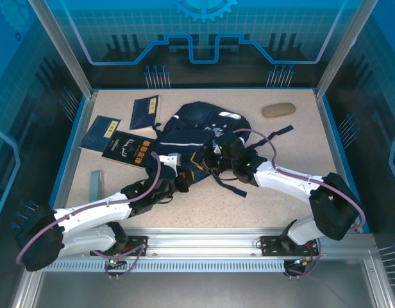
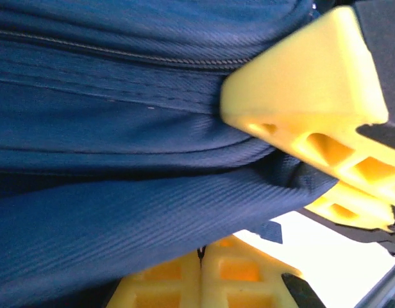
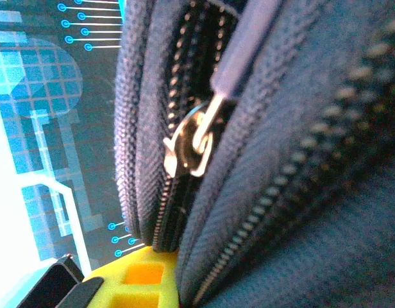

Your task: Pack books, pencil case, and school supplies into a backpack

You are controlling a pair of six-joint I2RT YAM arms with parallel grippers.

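Note:
The navy backpack (image 1: 207,128) lies crumpled mid-table. My right gripper (image 1: 215,162) is shut on a fold of its fabric beside a zipper with a silver slider (image 3: 191,144); one yellow finger (image 3: 134,280) shows under the cloth. My left gripper (image 1: 183,182) sits at the backpack's near-left edge, its yellow fingers (image 2: 165,285) pressed together with fabric lying against the tips; whether any is pinched I cannot tell. The right gripper's finger (image 2: 300,83) also shows there. Two navy books (image 1: 145,112) (image 1: 100,133) and a black book (image 1: 128,149) lie far left. The tan pencil case (image 1: 277,110) lies far right.
A grey flat piece (image 1: 96,185) lies at the table's left near side. Dark straps (image 1: 282,131) trail from the backpack toward the right. A raised blue rim (image 1: 69,151) and metal posts (image 1: 63,48) border the table.

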